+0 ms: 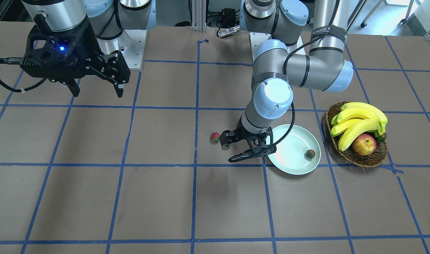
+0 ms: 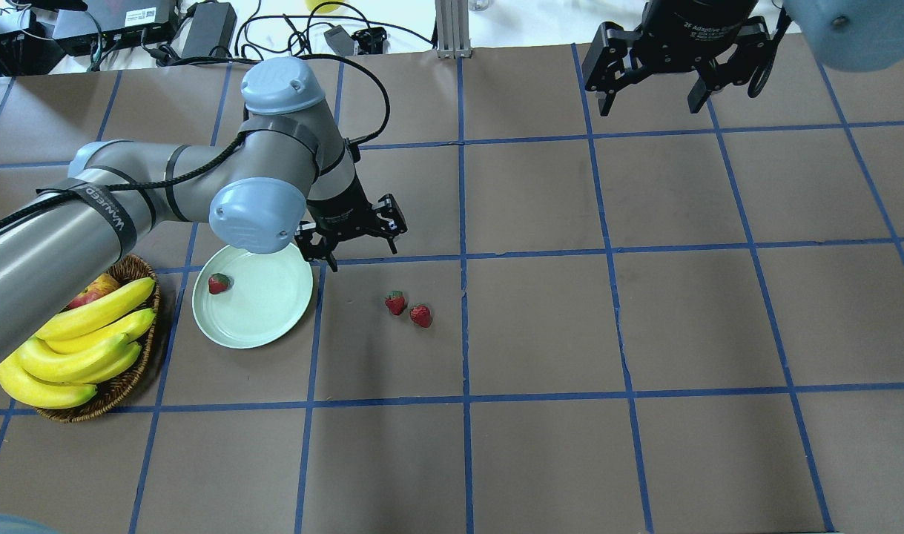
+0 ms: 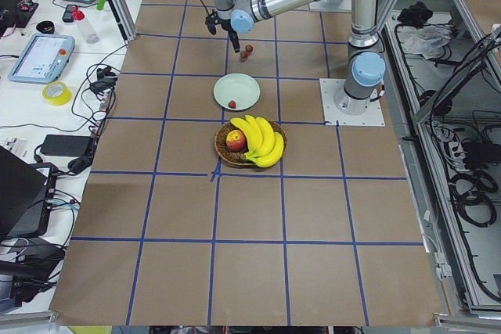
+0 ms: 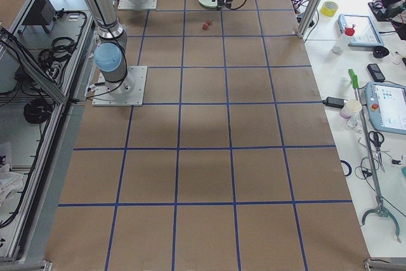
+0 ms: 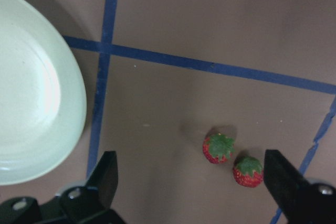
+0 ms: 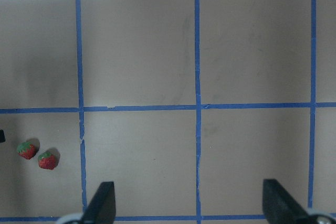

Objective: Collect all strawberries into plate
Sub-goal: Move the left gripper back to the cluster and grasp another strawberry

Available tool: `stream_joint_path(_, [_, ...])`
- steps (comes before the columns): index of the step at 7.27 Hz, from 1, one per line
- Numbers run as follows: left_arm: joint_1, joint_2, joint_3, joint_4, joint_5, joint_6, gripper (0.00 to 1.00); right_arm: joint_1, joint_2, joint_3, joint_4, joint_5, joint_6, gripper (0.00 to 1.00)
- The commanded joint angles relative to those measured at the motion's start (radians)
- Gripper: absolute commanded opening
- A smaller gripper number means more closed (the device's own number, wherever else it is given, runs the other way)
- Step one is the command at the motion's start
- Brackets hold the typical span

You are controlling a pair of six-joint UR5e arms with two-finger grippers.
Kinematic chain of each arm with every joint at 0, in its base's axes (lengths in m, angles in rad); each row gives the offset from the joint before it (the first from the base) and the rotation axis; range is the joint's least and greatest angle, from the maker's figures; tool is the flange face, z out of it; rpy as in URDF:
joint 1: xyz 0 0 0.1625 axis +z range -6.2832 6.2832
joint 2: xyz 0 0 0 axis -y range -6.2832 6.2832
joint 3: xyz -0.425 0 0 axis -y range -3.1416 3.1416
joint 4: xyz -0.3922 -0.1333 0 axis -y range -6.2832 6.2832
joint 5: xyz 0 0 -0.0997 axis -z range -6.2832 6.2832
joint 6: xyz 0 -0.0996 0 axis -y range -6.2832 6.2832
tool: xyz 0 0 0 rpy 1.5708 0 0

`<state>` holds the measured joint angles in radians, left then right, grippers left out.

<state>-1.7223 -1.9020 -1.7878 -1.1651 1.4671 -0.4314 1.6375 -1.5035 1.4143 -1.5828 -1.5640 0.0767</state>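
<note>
The pale green plate lies left of centre with one strawberry on it near its rim. On the brown table to the plate's right, two more strawberries sit side by side. My left gripper hangs open and empty just past the plate's far right edge. Its wrist view has the plate at left and both loose strawberries between the fingers, lower down on the table. My right gripper is open, raised at the far right. The pair of strawberries shows at its view's left edge.
A brown wicker basket with bananas and a red-yellow apple stands just left of the plate. The left arm's wrist overhangs the plate's far rim. Blue tape lines grid the table.
</note>
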Motion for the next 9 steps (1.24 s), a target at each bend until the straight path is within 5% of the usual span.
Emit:
stream_joint_path(1, [-0.014,-0.029,-0.103,0.161,-0.013,-0.032,1.0,-0.001,0.0,0.0,0.001,-0.001,0.0,1.0])
stream_joint_path(4, [-0.016,-0.045,-0.131,0.185,-0.051,-0.032,1.0,0.001,-0.001,0.0,0.001,0.001,0.0,1.0])
stream_joint_path(7, [-0.016,-0.065,-0.145,0.183,-0.067,-0.032,0.86,0.001,0.0,0.002,0.0,0.001,0.0,1.0])
stream_joint_path(8, [-0.016,-0.065,-0.145,0.182,-0.067,-0.032,0.43,0.001,0.0,0.0,-0.002,0.001,0.0,1.0])
stream_joint_path(9, [-0.016,-0.065,-0.145,0.18,-0.067,-0.03,0.15,0.001,0.0,0.0,0.0,0.001,0.002,1.0])
